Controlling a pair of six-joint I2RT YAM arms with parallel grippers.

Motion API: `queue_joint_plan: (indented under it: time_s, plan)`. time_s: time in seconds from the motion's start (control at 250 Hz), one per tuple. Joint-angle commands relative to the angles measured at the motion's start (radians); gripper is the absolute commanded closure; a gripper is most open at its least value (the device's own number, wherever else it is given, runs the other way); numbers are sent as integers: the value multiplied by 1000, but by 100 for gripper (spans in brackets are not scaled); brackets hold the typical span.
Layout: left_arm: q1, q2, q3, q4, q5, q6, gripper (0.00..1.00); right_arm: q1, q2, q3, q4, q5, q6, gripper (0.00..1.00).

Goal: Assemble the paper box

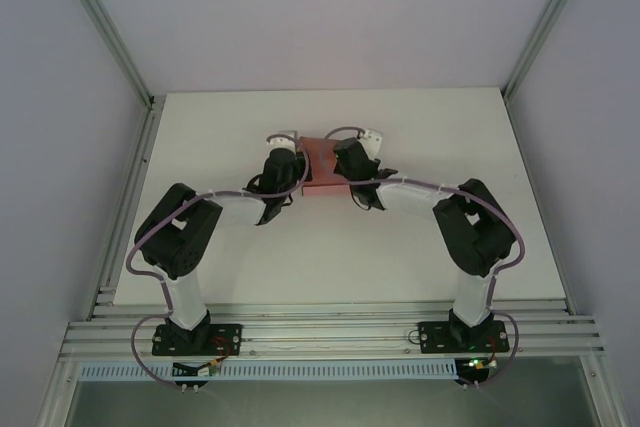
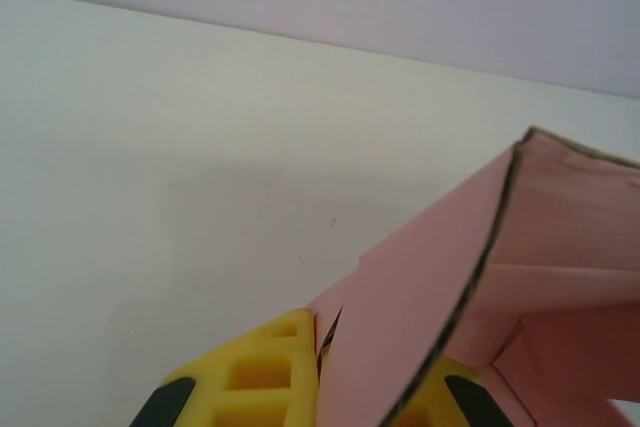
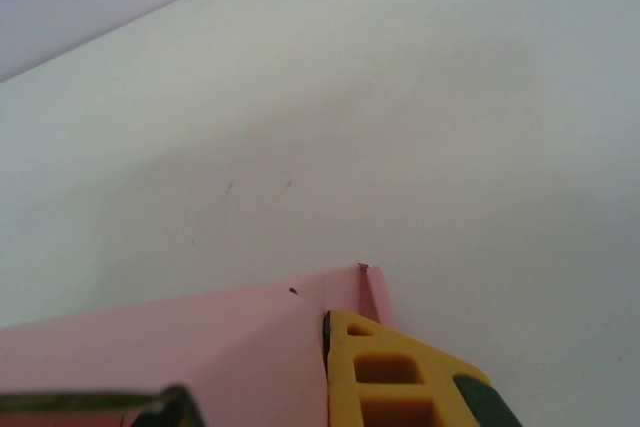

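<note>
Out at the middle of the white table, seen from the top camera, sits the pink paper box of thin matte card, partly folded up and wedged right between the two arms. The left gripper is on the box's left side and the right gripper on its right, each as near as the other. So the box lies inward from both, towards the centre line. The wrists cover too much of it to call its long axis.

Over to the left wrist camera: the left gripper is clamped tight on a pink wall. One chunky yellow finger is pressed against the near face and the card's dark cut edge curves up between the jaws. The paper box opens out to the right of the grip, its inner folds showing. Bare table lies to the left.

Now the right wrist camera: the right gripper is closed down as well. Its yellow finger is hard against the end of a flat pink panel that runs off to the left. A dark piece at the bottom left looks like the other finger, so I judge it is pinching that panel. From here, any fold looks like both arms working towards each other.
</note>
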State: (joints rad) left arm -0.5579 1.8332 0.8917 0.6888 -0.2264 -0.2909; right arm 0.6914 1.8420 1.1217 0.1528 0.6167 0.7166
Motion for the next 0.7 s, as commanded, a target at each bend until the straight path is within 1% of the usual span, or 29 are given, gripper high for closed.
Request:
queue_joint_plan:
  time_s: [0.0,0.124,0.176,0.331,0.451,0.487,0.587,0.659,0.699]
  plan:
    - [-21,17,-84,22,134,-23,100,51,-22,-65,122,-68,-13,100]
    - [-22,29,-125,113,147,-78,100,82,-24,-87,143,-64,-16,100]
    - [-23,20,-119,108,152,-101,100,91,-23,-80,134,-68,-22,100]
    - [-34,-12,-86,75,170,-158,100,119,-22,-47,91,-20,-21,100]
    - [-46,-12,-66,60,174,-187,100,130,-18,-37,77,-24,4,100]
    - [-50,-10,-66,61,183,-176,100,131,-17,-39,77,-23,2,100]
    - [-59,1,-94,83,161,-121,100,134,-25,-55,82,-18,-3,100]
    - [-60,18,-162,170,168,-83,100,139,-35,-94,127,-25,-16,100]
    - [-60,28,-209,233,179,-63,97,146,-43,-130,181,-26,-54,100]
